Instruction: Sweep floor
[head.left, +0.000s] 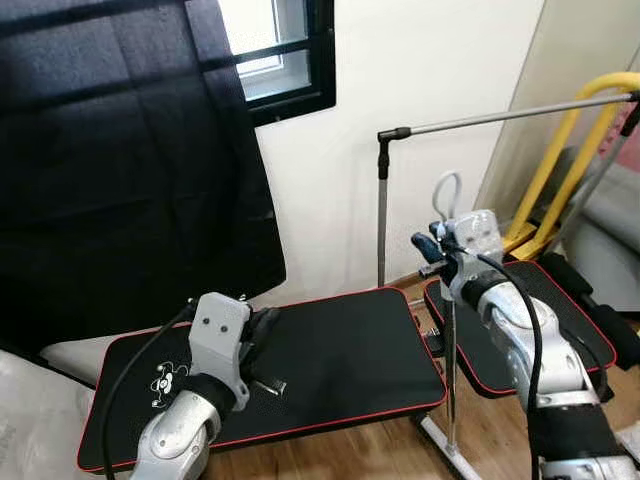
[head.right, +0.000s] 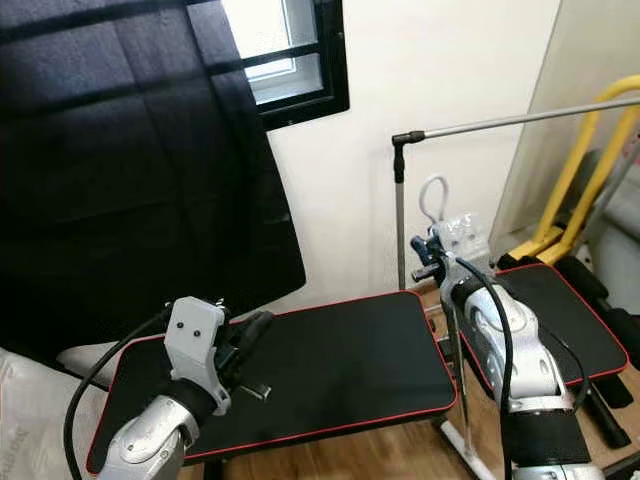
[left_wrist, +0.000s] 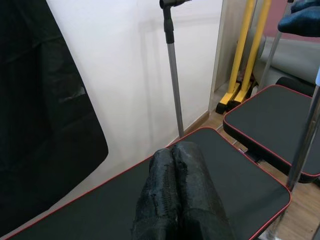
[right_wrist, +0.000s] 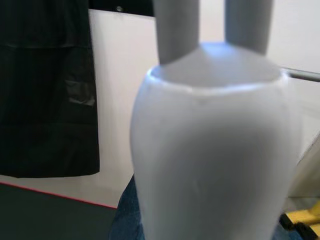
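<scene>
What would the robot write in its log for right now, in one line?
right pincer: shut on broom handle | left pincer: shut, over black mat | floor: not swept yet

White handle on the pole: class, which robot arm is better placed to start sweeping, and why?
Right. The right claw is at the white handle, apparently gripping the pole below it. The left claw is shut, over the black mat, apart from the pole.

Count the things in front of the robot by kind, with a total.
Red-trimmed black benches: 2
Black curtain: 1
Window: 1
Yellow frame: 1
Grey rail stand: 1
White-topped handle, held by the right end effector: 1
Total: 7
</scene>
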